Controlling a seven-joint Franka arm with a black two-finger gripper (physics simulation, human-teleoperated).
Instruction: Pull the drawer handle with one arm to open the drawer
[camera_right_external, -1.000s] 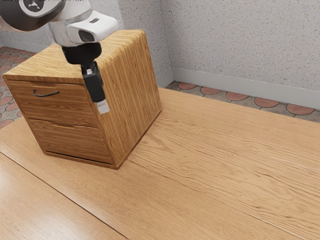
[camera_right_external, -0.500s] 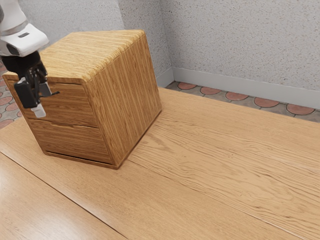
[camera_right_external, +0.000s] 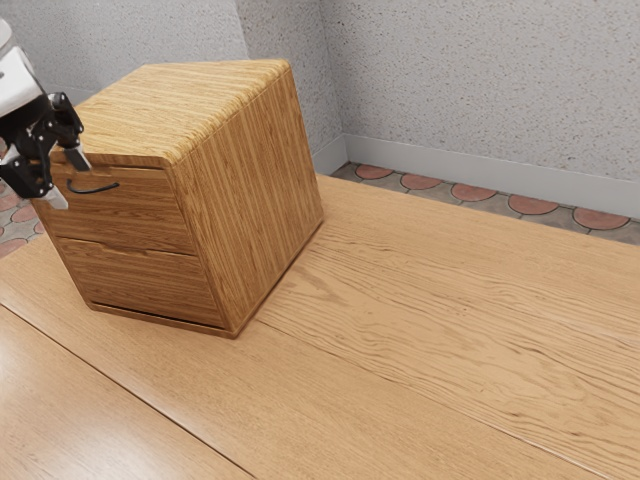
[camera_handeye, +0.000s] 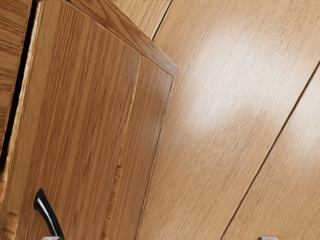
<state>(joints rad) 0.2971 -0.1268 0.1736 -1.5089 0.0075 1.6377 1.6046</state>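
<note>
One step is in hand, the approach: open jaws hang by the handle (camera_right_external: 95, 188) of the top drawer (camera_right_external: 135, 212); next, likely, close and pull.

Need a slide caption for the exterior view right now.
Open black gripper poised at the black handle of the top drawer of a wooden cabinet, drawer not yet pulled.

One cabinet (camera_right_external: 200, 150) (two drawers (camera_right_external: 125, 215), one handle (camera_right_external: 92, 187))

A wooden tabletop (camera_right_external: 430, 330) spans the foreground; beyond it stand a speckled grey wall (camera_right_external: 480, 70), a pale baseboard (camera_right_external: 500, 172) and reddish floor tiles (camera_right_external: 530, 205).
</note>
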